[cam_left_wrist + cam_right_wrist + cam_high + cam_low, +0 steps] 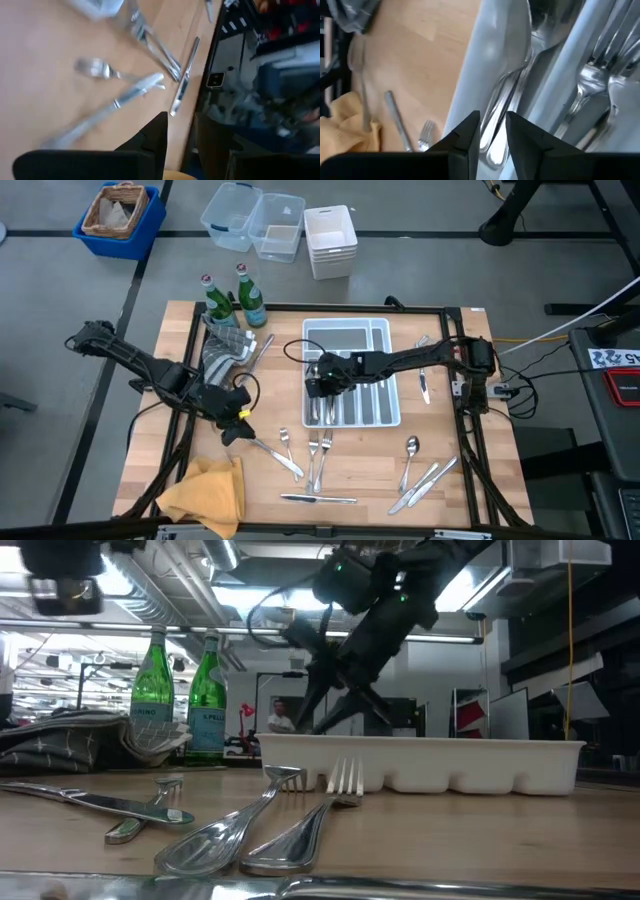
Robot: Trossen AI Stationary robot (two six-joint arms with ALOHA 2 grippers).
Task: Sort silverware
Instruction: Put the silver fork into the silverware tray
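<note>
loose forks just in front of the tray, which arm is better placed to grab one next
Left. The left gripper hangs over bare table beside the loose forks, while the right gripper is over the white tray, fingers above the spoons in a compartment.

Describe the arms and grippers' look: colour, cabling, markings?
Both arms are dark, near-black, slim jointed links. The left gripper carries a small yellow tag or patch near its tip. The right gripper is a black block head with loose black cable looped behind it. In the wrist views each gripper's fingers are matte black wedges with angular tips.
</note>
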